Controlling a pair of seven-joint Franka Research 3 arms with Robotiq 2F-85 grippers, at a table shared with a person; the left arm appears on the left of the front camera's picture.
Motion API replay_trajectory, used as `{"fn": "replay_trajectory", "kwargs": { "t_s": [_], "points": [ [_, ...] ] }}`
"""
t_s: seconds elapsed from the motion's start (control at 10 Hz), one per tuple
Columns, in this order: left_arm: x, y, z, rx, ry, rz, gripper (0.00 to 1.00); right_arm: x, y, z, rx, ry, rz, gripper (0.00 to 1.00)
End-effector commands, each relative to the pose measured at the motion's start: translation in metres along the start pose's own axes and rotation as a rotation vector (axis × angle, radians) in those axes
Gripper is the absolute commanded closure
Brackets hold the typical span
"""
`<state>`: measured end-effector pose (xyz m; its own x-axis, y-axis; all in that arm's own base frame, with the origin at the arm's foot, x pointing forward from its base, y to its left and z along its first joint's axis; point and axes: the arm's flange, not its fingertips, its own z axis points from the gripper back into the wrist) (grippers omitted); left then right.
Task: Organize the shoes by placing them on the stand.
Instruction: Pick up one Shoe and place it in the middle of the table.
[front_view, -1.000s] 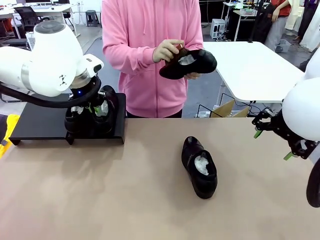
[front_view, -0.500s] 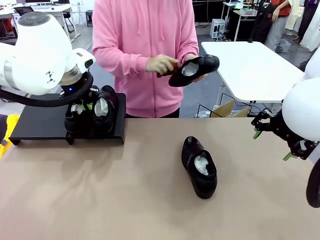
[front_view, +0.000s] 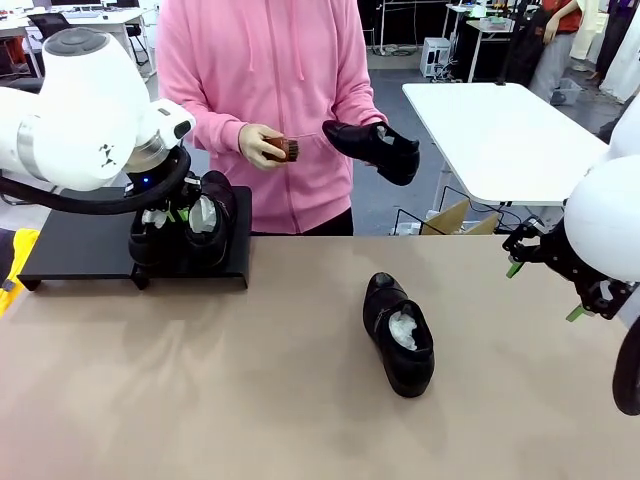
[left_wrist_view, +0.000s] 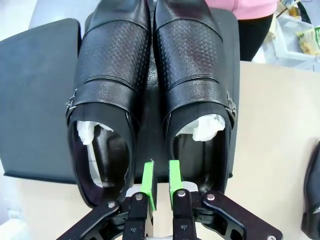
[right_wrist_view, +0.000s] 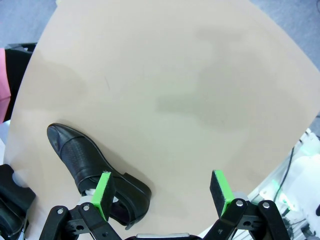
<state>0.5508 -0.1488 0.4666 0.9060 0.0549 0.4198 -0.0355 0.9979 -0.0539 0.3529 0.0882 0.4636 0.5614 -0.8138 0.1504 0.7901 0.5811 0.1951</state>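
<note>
Shoes (front_view: 188, 228) paired on the stand (front_view: 80, 245) have kept their place over the last second. So has the third shoe (front_view: 398, 335), which lies alone near the middle of the table (front_view: 250, 400). The fourth shoe (front_view: 375, 150) has changed: the person had a small brown brush (front_view: 284, 150) against it, and now holds it out in one hand with the brush drawn away in the other hand (front_view: 258, 146). The person has also shifted toward the robot's left, and the left arm has risen a little over the stand.

All four are low-cut glossy black leather with rounded toes. The pair shows a woven texture across the front, a smooth strap with a small metal buckle on each outer side, and crumpled white paper in each opening. The stand is a flat matte black slab on short legs, and the pair sits at its right end, toes toward the person.

The left claw (left_wrist_view: 161, 172) hangs just over the pair's heel ends. Its green pads (left_wrist_view: 148, 180) are clenched almost together, in line with the gap between the two shoes, with nothing visibly pinched. The right claw (front_view: 546, 290) is spread wide and empty by the table's right edge, apart from the third shoe — in its wrist view that shoe's heel lies behind one pad.
</note>
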Motion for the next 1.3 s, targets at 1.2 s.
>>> {"fn": "replay_trajectory", "kwargs": {
  "t_s": [1.2],
  "points": [
    [-0.099, 0.006, 0.141, -0.284, 0.304, -0.119, 0.82, -0.076, -0.061, 0.064, 0.065, 0.114, 0.301, 0.00]
  ]
}}
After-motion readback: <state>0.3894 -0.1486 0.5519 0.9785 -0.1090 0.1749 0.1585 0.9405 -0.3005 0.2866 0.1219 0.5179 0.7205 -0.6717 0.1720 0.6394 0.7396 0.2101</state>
